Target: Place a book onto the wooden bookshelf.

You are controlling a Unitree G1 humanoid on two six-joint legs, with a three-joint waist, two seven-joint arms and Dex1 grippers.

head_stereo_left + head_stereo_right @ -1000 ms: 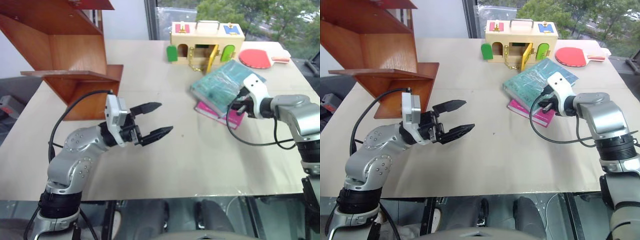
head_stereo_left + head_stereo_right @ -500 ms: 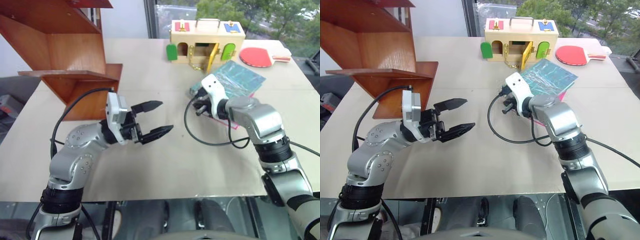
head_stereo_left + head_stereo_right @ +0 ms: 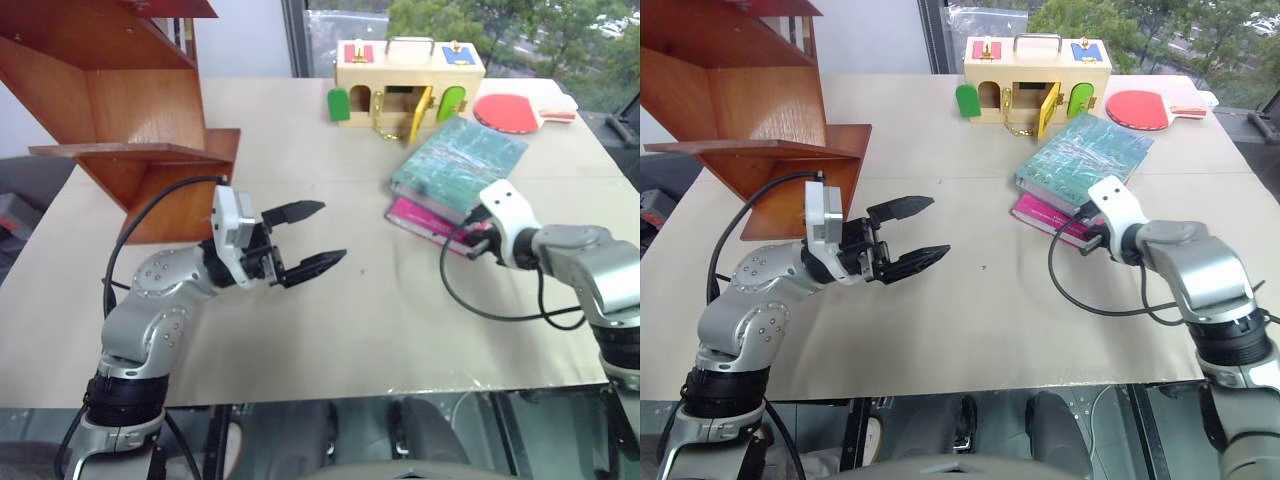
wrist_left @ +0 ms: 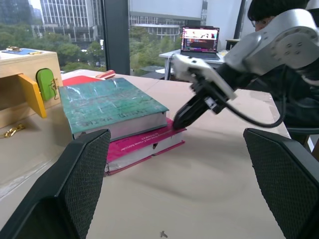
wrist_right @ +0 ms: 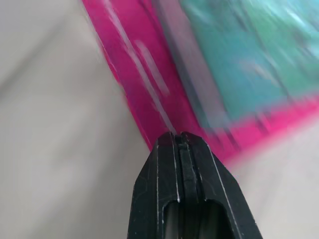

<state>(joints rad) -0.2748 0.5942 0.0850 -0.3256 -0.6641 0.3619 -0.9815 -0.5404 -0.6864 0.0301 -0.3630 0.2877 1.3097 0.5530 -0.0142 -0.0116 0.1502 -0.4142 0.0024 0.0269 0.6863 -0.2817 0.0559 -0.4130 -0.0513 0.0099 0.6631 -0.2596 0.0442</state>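
Reddish-brown wood first: the bookshelf [image 3: 140, 120] stands at the far left of the bench [image 3: 330, 330], and I see no book on its boards. Just right of it my left hand [image 3: 308, 238] hangs over bare bench with its fingers spread wide, holding nothing. Further right the teal book [image 3: 460, 160] lies on top of a pink book [image 4: 144, 144]. My right hand [image 4: 180, 121] has its fingers pressed together, empty, its tip at the pink book's near corner.

My worry is that closed fingers can only push: a nudge here may slide the pink book and carry the teal one along, or pry up the wrong book altogether. The teal cover looks glossy, so it may also slip.

I can read no writing; the teal cover's print seems too small.
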